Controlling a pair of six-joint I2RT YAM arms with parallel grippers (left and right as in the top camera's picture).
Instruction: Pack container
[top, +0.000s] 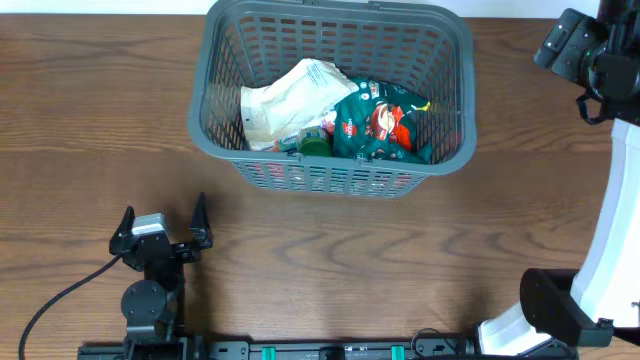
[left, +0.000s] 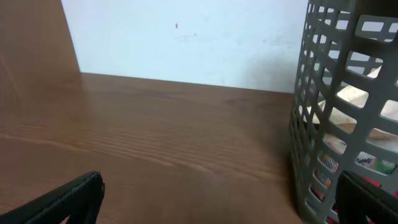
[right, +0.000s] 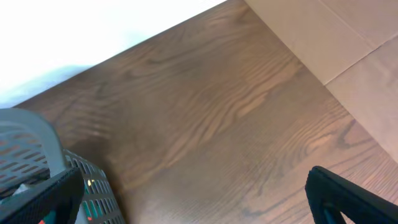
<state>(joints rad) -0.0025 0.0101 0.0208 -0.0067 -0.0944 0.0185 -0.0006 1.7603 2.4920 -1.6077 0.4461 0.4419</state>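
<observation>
At the near left of the counter (top: 90, 150), the left end effector (top: 164, 210) sits low over the wood, its two fingers spread wide with nothing between them. A black cable (top: 60, 293) curls away from its base.

Bare wood separates it from the container (top: 330, 178), which stands at the far middle of the counter. From the left wrist camera, the basket's slotted wall fills the right edge, just beside the right-hand finger (whether they touch I cannot tell).

Inside lie a crumpled white bag (top: 285, 100) on the left, a small green round top (top: 316, 143) against the near wall, and a green packet with red print (top: 380, 125) on the right. The lettering on the packet is too small to read.

Far right, the right end effector (right: 194, 180) hangs above the counter off the container's far right corner. Its fingers are also wide apart and empty, and a pale cardboard panel (right: 348, 50) lies past the counter's edge.
</observation>
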